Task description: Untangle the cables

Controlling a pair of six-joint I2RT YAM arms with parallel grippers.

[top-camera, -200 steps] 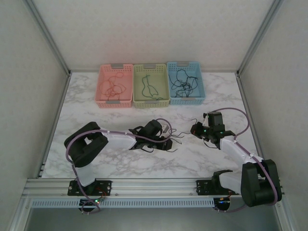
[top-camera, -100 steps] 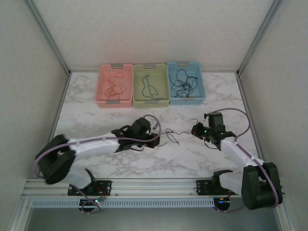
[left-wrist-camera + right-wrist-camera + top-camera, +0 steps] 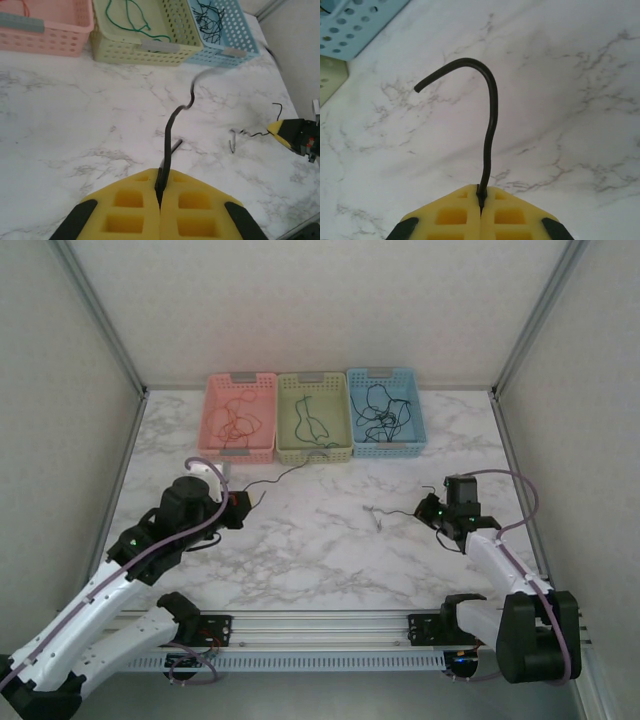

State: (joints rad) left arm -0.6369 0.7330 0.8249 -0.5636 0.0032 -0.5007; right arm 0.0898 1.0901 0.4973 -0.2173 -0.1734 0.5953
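Smooth marble-patterned tabletop (image 3: 330,570) with a faint sheen; pink basket (image 3: 238,452), green basket (image 3: 300,453) and blue basket (image 3: 388,449) of perforated plastic; matt black cable (image 3: 492,125); matt yellow moulded pads (image 3: 127,202) on the left hand (image 3: 160,180)

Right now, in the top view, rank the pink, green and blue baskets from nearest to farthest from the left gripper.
1. Pink basket: left end of the row, just beyond the left gripper, which is shut on a black cable.
2. Green basket: middle of the row, beyond and to the right.
3. Blue basket: right end of the row, farthest.

Blurred far end of black cable (image 3: 189,103)
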